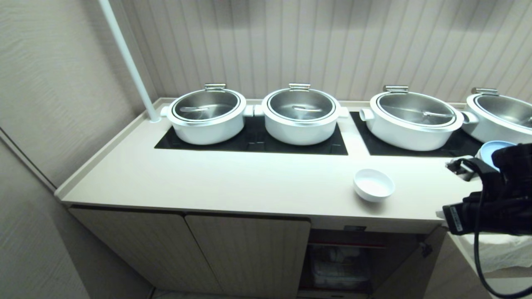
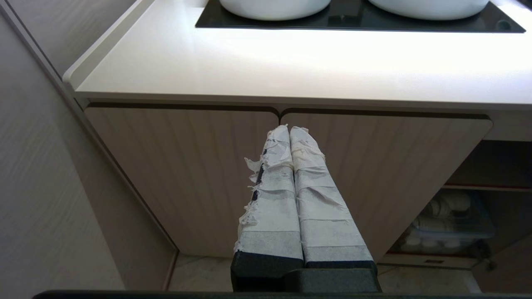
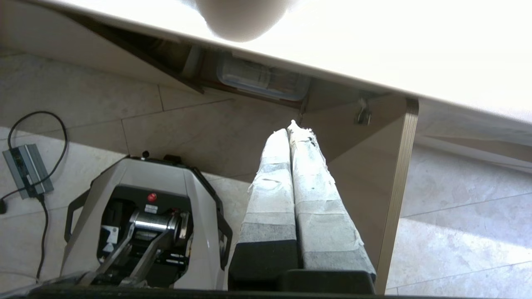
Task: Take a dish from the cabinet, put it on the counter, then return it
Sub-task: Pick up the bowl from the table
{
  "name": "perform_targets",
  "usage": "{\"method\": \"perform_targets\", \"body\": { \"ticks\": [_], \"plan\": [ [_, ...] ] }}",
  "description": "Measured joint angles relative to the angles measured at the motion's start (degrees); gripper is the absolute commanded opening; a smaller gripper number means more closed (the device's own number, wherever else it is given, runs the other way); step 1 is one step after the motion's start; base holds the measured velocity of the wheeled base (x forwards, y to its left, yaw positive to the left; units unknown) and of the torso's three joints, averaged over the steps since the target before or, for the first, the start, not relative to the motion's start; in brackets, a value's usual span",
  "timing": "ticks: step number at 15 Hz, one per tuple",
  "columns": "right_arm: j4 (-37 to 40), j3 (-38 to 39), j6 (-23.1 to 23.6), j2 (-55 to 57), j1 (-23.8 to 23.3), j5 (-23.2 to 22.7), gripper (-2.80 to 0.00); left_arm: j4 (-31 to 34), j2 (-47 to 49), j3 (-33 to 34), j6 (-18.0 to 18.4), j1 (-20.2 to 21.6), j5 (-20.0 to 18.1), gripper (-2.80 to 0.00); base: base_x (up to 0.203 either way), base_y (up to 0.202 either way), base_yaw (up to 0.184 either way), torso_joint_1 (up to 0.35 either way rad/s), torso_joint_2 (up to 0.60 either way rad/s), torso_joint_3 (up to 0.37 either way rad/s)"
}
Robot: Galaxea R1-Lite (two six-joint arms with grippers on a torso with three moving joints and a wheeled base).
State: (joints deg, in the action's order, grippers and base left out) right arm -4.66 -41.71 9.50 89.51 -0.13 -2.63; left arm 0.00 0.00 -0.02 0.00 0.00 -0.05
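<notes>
White dish (image 1: 373, 185) on counter (image 1: 232, 178) before 4 pots (image 1: 300, 114); both hands pressed together, empty

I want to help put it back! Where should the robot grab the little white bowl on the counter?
Probably by its rim. The small, round, glossy white bowl sits upright and open on the cream counter, near the front edge. One finger could slip inside, one outside, coming from above on the right side, nearest the shut right gripper.

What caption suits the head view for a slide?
Small round white glossy bowl resting on the cream-white counter, beside four glass-lidded white pots.
</notes>
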Motion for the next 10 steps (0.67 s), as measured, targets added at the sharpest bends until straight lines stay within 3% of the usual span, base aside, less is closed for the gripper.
{"method": "perform_targets", "body": {
  "ticks": [5,10],
  "plan": [
    [3.0,-7.1,0.09,5.26,-0.46,0.04,-2.8,0.0,0.0,0.0,0.0,0.0,0.05,-2.8,0.0,0.0,0.0,0.0,0.0,0.0],
    [11.37,-16.28,0.01,9.3,-0.84,-0.01,-2.8,0.0,0.0,-0.02,0.02,0.0,0.04,-2.8,0.0,0.0,0.0,0.0,0.0,0.0]
  ]
}}
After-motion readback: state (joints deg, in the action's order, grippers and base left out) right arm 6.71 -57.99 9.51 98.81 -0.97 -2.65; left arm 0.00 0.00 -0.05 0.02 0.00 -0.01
